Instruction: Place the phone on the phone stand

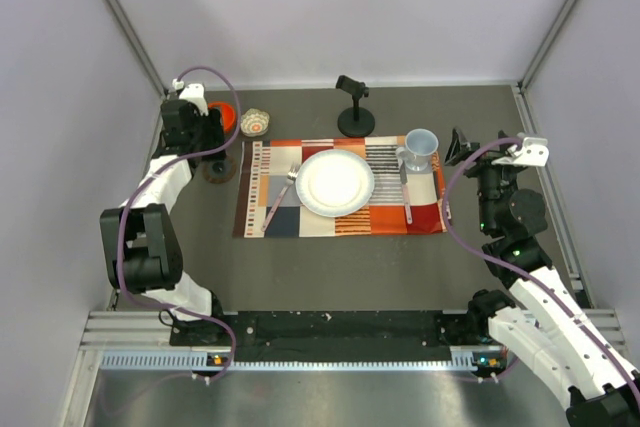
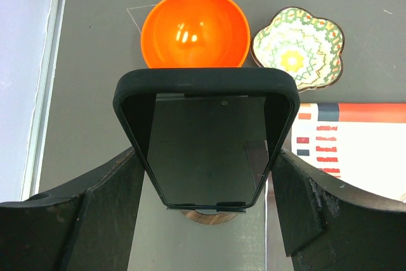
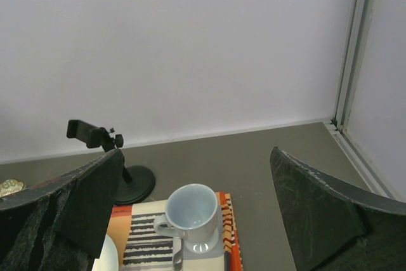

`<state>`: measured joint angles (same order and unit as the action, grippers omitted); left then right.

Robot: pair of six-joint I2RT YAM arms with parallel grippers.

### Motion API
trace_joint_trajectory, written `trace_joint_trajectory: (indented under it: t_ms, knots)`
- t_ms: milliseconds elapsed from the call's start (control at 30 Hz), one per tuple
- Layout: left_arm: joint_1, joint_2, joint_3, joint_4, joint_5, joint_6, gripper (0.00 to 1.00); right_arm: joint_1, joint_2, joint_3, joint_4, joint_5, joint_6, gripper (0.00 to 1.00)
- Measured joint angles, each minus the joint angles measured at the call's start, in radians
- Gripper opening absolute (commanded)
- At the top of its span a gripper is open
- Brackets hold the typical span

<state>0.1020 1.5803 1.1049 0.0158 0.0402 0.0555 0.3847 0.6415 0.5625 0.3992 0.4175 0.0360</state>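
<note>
The dark table (image 1: pixel 330 267) carries a striped placemat (image 1: pixel 395 219) in the middle, with a white plate (image 1: pixel 335 182) on it, a fork (image 1: pixel 279 197) to the plate's left, and a knife (image 1: pixel 406 197) and pale mug (image 1: pixel 420 147) to its right. A black clamp post (image 1: pixel 353 112) stands just beyond the mat. At the far left, the left gripper (image 2: pixel 204 152) clasps the phone (image 2: pixel 203 169) by its two long edges. The phone leans tilted, its lower edge at the lip of the phone stand (image 2: pixel 212 218), just above the stand's round brown base. An orange bowl (image 2: pixel 193 30) and a small patterned dish (image 2: pixel 297 46) lie beyond it. The right gripper (image 3: pixel 195 157) hangs near the mug, fingers spread wide, holding nothing.
</note>
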Motion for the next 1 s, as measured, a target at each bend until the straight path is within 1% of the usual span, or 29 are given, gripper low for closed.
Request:
trace_joint_trajectory:
  t_ms: [67, 133, 167, 300, 367, 400, 500, 533, 567, 600, 633, 667, 700, 733, 767, 800, 1000]
  knots:
    - [0.0, 0.002, 0.0, 0.003, 0.0, 0.0, 0.0, 0.0, 0.0, 0.0, 0.001, 0.001, 0.0, 0.99]
    - [0.0, 0.009, 0.0, 0.01, -0.002, -0.001, 0.06, 0.0, 0.0, 0.0, 0.002, 0.001, -0.001, 0.99]
    - [0.0, 0.012, 0.0, 0.014, -0.003, -0.002, 0.16, 0.0, 0.0, 0.0, 0.002, 0.001, -0.001, 0.99]
    - [-0.002, 0.02, 0.0, 0.027, -0.016, -0.005, 0.4, 0.002, 0.0, 0.0, 0.004, 0.001, -0.001, 0.99]
    - [-0.005, 0.021, 0.0, 0.028, -0.027, -0.009, 0.45, 0.004, 0.0, 0.0, 0.005, 0.001, -0.002, 0.99]
    - [-0.006, 0.021, 0.0, 0.028, -0.03, -0.01, 0.5, 0.005, 0.0, 0.0, 0.005, 0.001, -0.002, 0.99]
    - [-0.006, 0.021, 0.0, 0.028, -0.038, -0.02, 0.52, 0.006, 0.0, 0.0, 0.005, 0.001, -0.002, 0.99]
    - [-0.006, 0.022, 0.0, 0.029, -0.042, -0.023, 0.54, 0.006, 0.0, 0.0, 0.005, 0.0, -0.003, 0.99]
    - [-0.006, 0.021, 0.0, 0.029, -0.046, -0.026, 0.58, 0.006, 0.0, 0.0, 0.005, 0.001, -0.003, 0.99]
    - [-0.006, 0.021, 0.0, 0.029, -0.05, -0.027, 0.65, 0.006, 0.0, 0.0, 0.005, 0.0, -0.003, 0.99]
    - [-0.006, 0.021, 0.0, 0.029, -0.054, -0.03, 0.82, 0.006, 0.0, 0.0, 0.005, 0.0, -0.003, 0.99]
    - [-0.006, 0.021, 0.0, 0.029, -0.056, -0.031, 0.87, 0.006, 0.0, 0.0, 0.005, 0.0, -0.003, 0.99]
    - [-0.006, 0.021, 0.0, 0.029, -0.058, -0.032, 0.88, 0.006, 0.0, 0.0, 0.005, 0.001, -0.003, 0.99]
    - [-0.006, 0.021, 0.0, 0.03, -0.061, -0.032, 0.93, 0.006, 0.0, 0.0, 0.005, 0.001, -0.003, 0.99]
    - [-0.006, 0.021, 0.0, 0.03, -0.064, -0.031, 0.94, 0.006, 0.0, 0.0, 0.005, 0.0, -0.003, 0.99]
    - [-0.006, 0.021, 0.0, 0.031, -0.069, -0.031, 0.99, 0.006, 0.0, 0.0, 0.005, 0.0, -0.003, 0.99]
    - [-0.012, 0.006, 0.0, 0.029, -0.086, -0.035, 0.99, 0.006, 0.0, 0.0, 0.005, 0.0, -0.003, 0.99]
